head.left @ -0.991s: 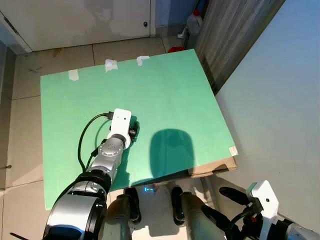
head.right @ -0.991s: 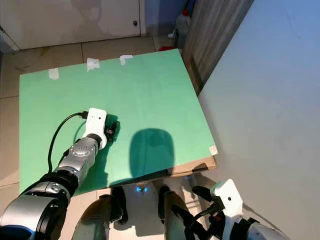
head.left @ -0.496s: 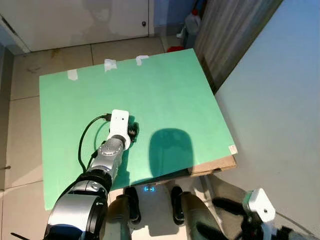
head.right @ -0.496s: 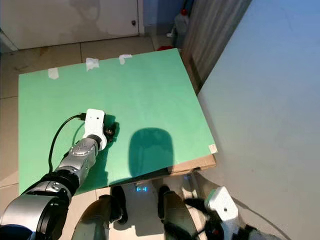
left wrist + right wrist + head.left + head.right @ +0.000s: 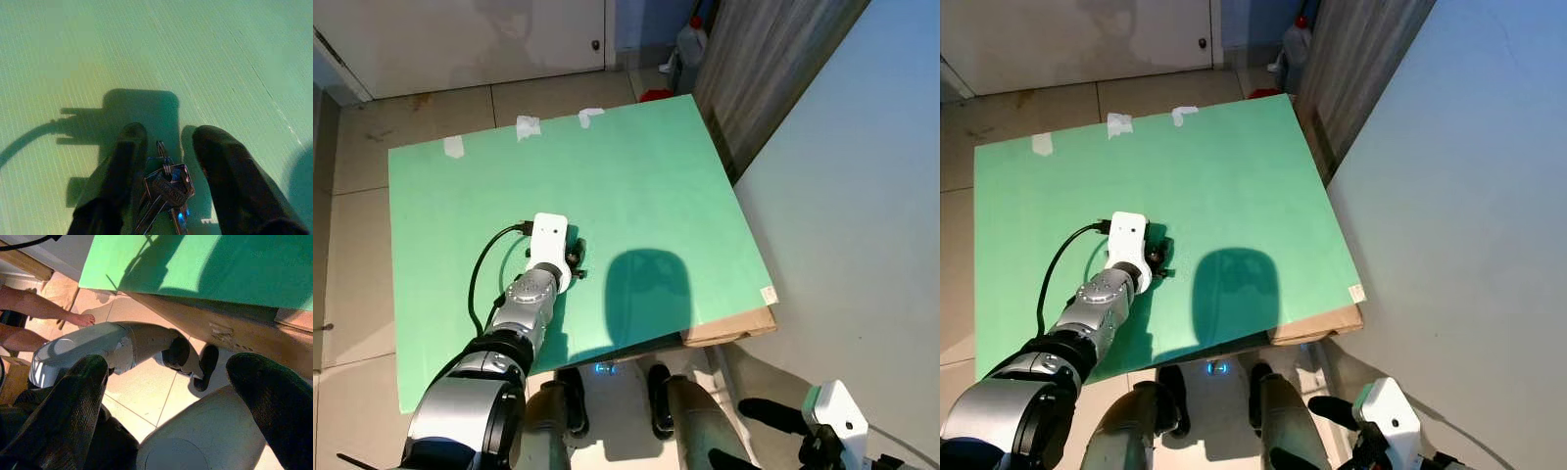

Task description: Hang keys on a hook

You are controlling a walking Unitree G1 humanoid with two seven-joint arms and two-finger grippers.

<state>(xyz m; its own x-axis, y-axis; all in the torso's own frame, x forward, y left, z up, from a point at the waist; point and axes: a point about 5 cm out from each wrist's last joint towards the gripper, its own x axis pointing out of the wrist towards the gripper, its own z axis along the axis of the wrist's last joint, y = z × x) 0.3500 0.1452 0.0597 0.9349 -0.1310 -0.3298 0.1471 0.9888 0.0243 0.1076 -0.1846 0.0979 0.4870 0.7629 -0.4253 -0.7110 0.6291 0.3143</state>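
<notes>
Green board [image 5: 636, 176] lies flat on a cardboard box, tape scraps on far edge, cardboard showing at near right corner. My left gripper [image 5: 168, 142] down on board, fingers [image 5: 128, 152] parted, straddling keys [image 5: 166, 183]; not pinching them that I see. Keys: dark metal bunch on small ring, lying on board between fingers. Right gripper [image 5: 171, 396] low beside my legs, spread wide, holding nothing. Grey wall [image 5: 862, 196] to right.
</notes>
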